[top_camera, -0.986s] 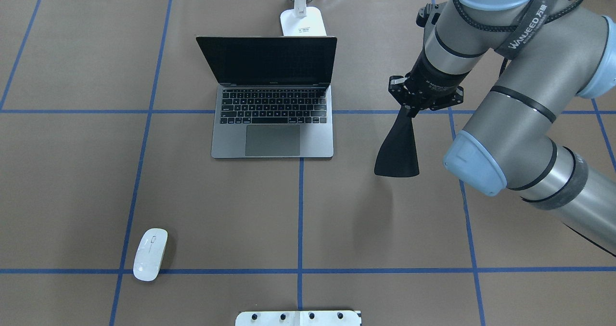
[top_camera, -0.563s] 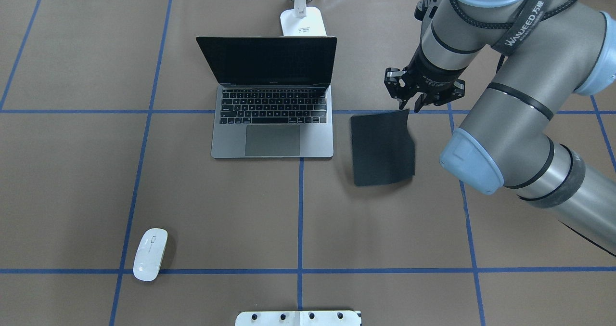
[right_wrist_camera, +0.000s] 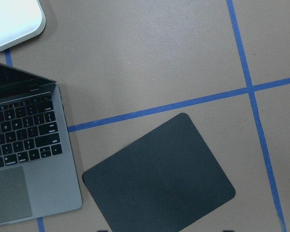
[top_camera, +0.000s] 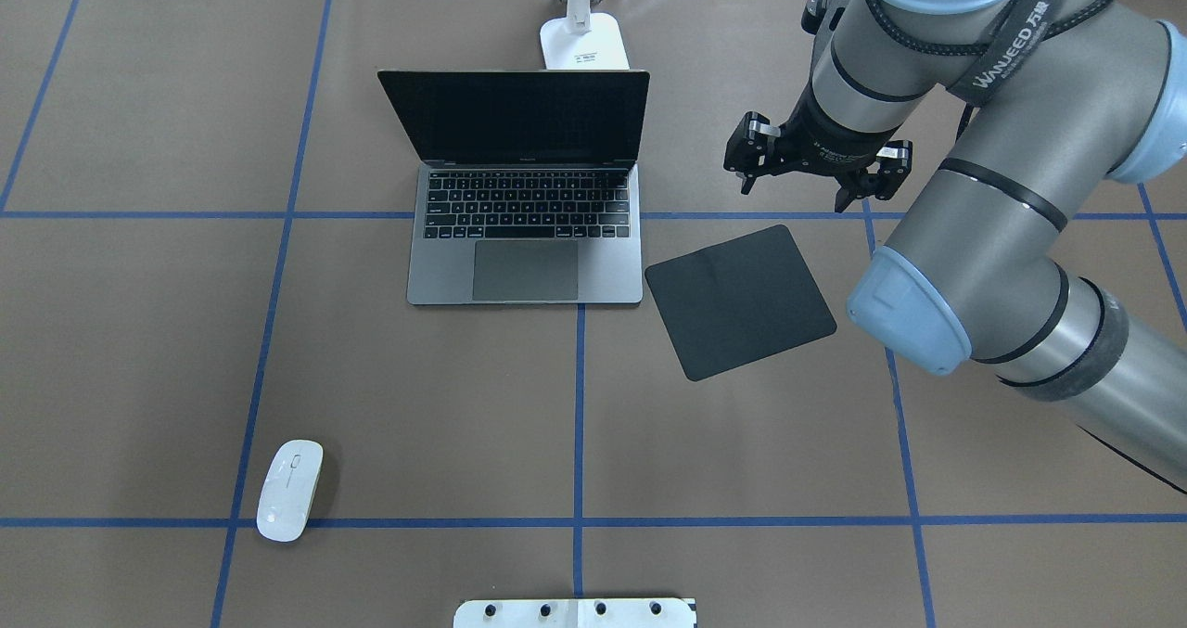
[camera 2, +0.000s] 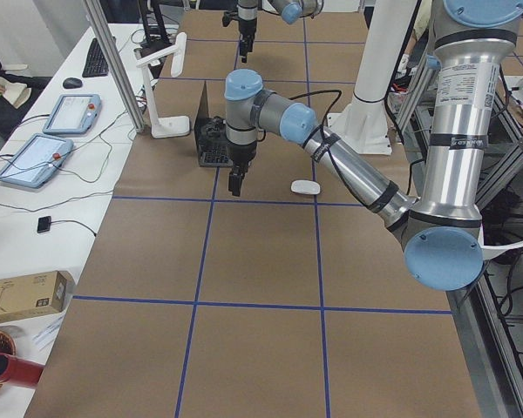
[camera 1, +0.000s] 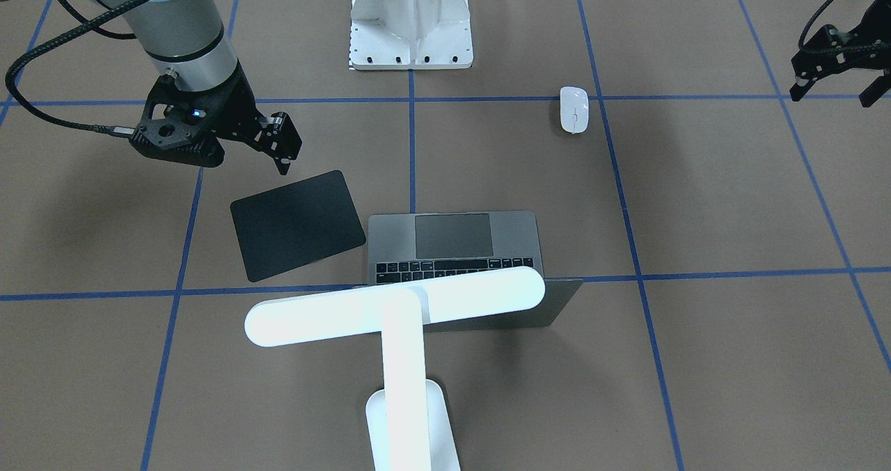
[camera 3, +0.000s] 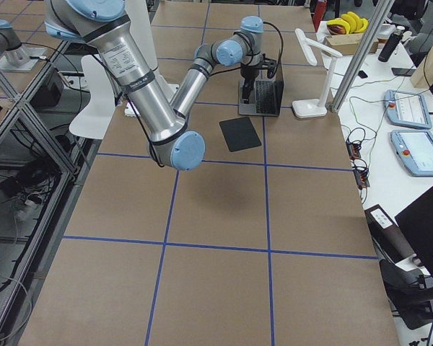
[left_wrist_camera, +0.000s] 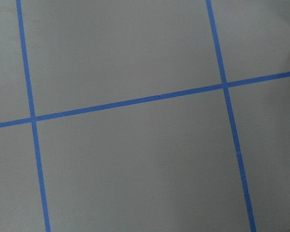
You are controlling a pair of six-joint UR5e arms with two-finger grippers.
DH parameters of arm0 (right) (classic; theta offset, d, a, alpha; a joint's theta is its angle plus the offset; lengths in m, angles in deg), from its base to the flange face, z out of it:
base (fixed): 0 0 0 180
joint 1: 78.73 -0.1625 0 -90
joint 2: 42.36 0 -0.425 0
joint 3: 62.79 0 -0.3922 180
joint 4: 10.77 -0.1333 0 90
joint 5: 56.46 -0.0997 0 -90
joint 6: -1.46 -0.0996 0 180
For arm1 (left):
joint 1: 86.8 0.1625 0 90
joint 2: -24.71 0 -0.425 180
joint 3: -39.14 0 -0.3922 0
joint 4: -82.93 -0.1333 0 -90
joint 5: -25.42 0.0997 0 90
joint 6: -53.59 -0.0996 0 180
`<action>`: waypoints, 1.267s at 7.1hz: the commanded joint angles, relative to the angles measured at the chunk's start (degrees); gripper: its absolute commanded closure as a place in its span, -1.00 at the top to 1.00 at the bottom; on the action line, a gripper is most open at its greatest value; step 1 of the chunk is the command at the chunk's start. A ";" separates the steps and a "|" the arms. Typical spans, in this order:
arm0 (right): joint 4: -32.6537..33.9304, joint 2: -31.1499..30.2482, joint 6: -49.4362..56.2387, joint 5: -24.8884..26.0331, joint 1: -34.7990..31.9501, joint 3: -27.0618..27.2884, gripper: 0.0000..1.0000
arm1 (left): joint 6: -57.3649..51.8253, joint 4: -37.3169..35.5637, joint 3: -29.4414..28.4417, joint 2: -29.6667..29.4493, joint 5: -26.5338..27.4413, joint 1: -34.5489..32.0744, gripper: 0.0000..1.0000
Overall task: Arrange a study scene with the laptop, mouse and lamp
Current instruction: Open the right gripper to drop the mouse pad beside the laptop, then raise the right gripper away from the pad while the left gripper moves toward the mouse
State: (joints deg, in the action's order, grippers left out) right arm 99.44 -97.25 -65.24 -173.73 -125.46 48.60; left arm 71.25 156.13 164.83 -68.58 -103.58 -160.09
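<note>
The grey laptop stands open with a dark screen at the table's far middle. The white lamp stands just behind its lid, with its base by the far edge. The white mouse lies alone at the near left. My right gripper is open and empty, hovering above the far edge of a black mouse pad that lies flat just right of the laptop. My left gripper is open and empty, above bare table beyond the mouse.
A white bolted pedestal stands at the near middle edge. Blue tape lines cross the brown table cover. The right arm's large links reach over the table's right side. The left wrist view shows only table cover and tape.
The mouse pad hung from my shut right gripper a second ago. The gripper opened and drew back toward the far edge, and the pad dropped and now lies flat beside the laptop.
</note>
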 commanded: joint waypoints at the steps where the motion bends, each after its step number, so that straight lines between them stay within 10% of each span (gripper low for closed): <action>1: 0.00 -2.48 0.51 0.02 -0.47 1.27 1.00 | 0.97 -0.07 -0.26 -0.31 0.07 0.25 0.99; 9: 0.00 -28.82 14.96 0.02 -2.05 13.48 1.00 | 24.66 6.68 -0.26 -0.93 3.21 13.23 1.00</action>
State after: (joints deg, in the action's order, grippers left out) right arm 99.54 -120.59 -55.01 -173.80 -127.00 59.38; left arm 90.74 160.24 164.50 -69.49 -102.18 -150.61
